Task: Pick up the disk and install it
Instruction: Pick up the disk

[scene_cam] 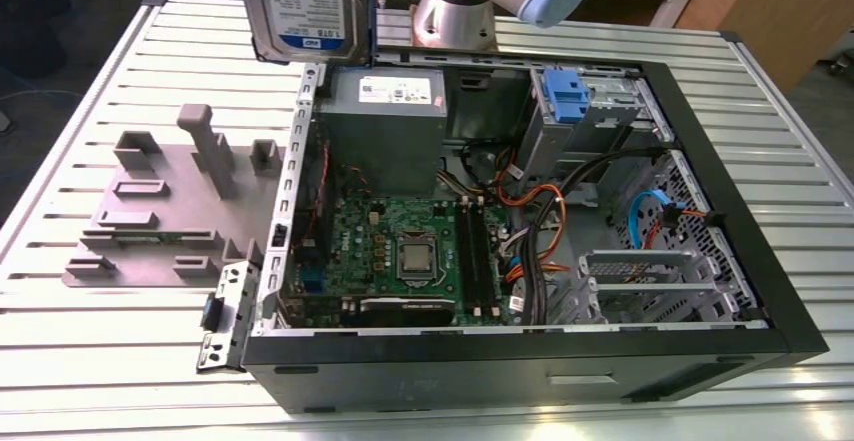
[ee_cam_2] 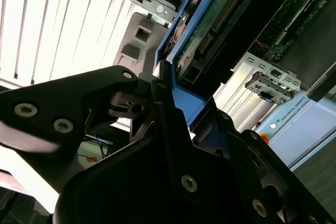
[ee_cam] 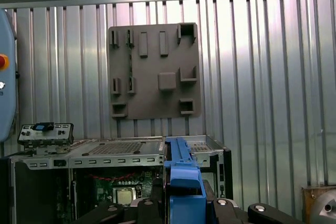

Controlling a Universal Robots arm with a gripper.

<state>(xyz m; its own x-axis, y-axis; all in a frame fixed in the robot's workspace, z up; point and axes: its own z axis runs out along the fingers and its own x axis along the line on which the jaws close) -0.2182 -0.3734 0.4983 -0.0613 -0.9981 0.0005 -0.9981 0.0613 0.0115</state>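
Currently the disk (scene_cam: 304, 6) is in the air, clear of the desk (scene_cam: 107, 361). It hangs over the far corner of the open case (scene_cam: 534, 366) on the exterior view's left, near the PSU (scene_cam: 383, 121). It stands roughly on edge with the label side toward the exterior camera.

The claw (ee_cam_2: 189, 106) is clamped on it. In both wrist views the blue carrier (ee_cam: 181, 174) sits squeezed between the black fingers (ee_cam_2: 163, 95). In the second wrist view the drive's green circuit-board side runs on beyond the grip.

So the pick looks done and the install doesn't, since the disk isn't seated in any bay. The grey plate (scene_cam: 160, 211) lies on the desk beside the case.

Handling, my read:
- The metal body is stiff and fairly heavy for its size, so it won't flex.
- The plastic carrier is the soft part. It could bow or creep in the grip with the weight hanging off it.
- The bare board and connector edge are fragile, so no contact there.
- It's shock-sensitive, so no knocks on the case sheet metal.
- The best hold is across the carrier's side rails, near the middle.
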